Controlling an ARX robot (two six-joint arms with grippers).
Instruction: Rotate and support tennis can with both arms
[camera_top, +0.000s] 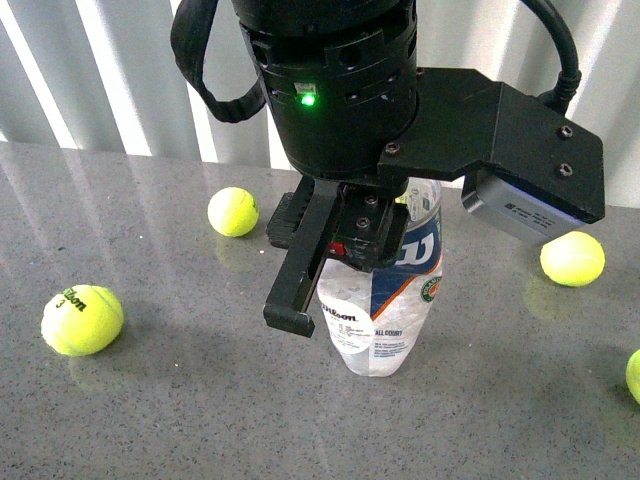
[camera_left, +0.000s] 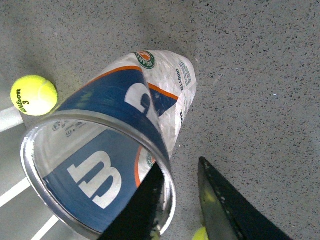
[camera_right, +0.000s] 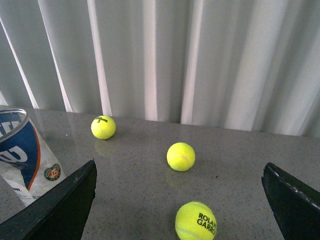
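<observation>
The metal rim of the dented plastic tennis can (camera_left: 165, 85) is straddled by the part-open left claw (camera_left: 181, 165); the right claw (camera_right: 179, 167) is spread wide.

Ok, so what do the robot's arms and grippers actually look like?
The left arm is black, with a bulky cylindrical wrist, a small green light, looped black cables and a grey camera module on a black bracket. The left gripper and right gripper both have flat, black, tapering fingers.
</observation>
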